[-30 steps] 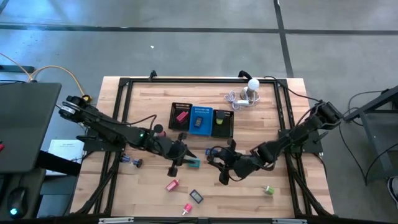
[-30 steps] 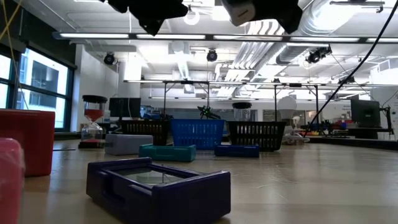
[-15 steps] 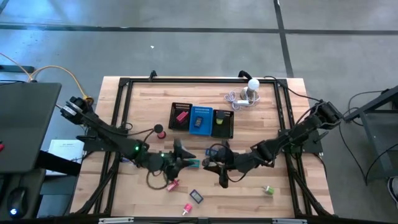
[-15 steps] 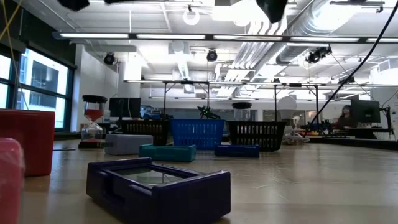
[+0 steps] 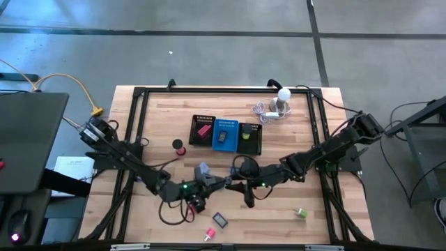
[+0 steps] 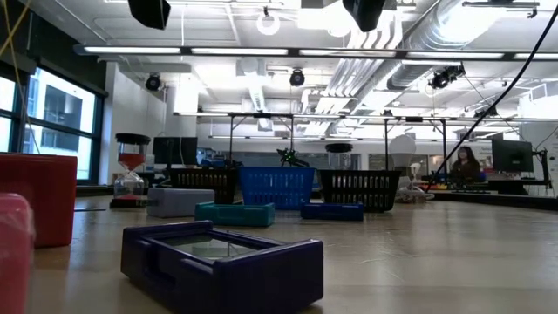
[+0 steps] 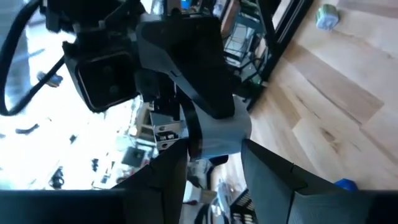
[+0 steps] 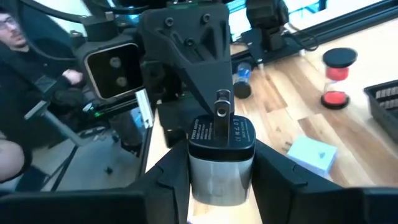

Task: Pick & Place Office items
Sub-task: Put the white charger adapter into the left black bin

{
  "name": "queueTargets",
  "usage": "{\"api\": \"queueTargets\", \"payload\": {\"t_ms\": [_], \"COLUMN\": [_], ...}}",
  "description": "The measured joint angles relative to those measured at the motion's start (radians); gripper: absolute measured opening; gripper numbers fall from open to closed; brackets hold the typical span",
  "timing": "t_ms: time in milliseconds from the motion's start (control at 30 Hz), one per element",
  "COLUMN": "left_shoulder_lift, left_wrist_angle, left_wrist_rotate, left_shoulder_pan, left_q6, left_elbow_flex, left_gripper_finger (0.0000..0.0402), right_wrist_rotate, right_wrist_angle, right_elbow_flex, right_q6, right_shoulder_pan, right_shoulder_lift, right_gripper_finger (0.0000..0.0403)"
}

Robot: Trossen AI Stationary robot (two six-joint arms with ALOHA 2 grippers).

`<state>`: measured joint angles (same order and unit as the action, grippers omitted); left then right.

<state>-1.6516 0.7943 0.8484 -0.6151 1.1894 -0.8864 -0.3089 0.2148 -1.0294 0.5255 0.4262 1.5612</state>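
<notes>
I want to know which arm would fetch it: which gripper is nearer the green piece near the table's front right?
Right. The right gripper sits mid-table, left of the green piece. The left gripper is just beyond it, farther from the piece.

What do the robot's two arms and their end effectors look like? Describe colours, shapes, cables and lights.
The left arm and right arm are both slim, dark and jointed, with loose black cables looping beside them. A small green light glows on the left arm. The left end effector and right end effector are black and angular, each carrying a boxy camera.
</notes>
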Motion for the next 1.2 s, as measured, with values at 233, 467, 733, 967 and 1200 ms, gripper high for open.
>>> {"api": "queueTargets", "payload": {"t_ms": [233,467,733,967,1200], "left_shoulder_lift": [-0.042,-0.044,-0.044,-0.044,-0.045], "left_wrist_angle": [0.054,0.085,0.086,0.087,0.085], "left_wrist_rotate": [0.005,-0.006,-0.002,0.013,0.038], "left_shoulder_pan": [0.012,0.000,-0.008,-0.016,-0.017], "left_q6": [0.046,0.019,-0.029,-0.060,-0.094], "left_elbow_flex": [0.000,0.000,0.000,0.000,-0.001], "left_gripper_finger": [0.0145,0.0145,0.0146,0.0168,0.0168], "right_wrist_rotate": [0.002,0.008,0.006,0.001,-0.006], "right_wrist_angle": [-0.002,0.013,0.014,0.021,0.020], "right_elbow_flex": [0.003,0.003,0.002,0.000,0.000], "right_q6": [-0.003,-0.003,-0.003,-0.005,-0.005], "right_shoulder_pan": [-0.001,-0.001,-0.002,-0.003,-0.004], "right_shoulder_lift": [0.000,0.000,0.000,0.000,0.000], "right_gripper_finger": [0.0119,0.0119,0.0119,0.0119,0.0119]}}
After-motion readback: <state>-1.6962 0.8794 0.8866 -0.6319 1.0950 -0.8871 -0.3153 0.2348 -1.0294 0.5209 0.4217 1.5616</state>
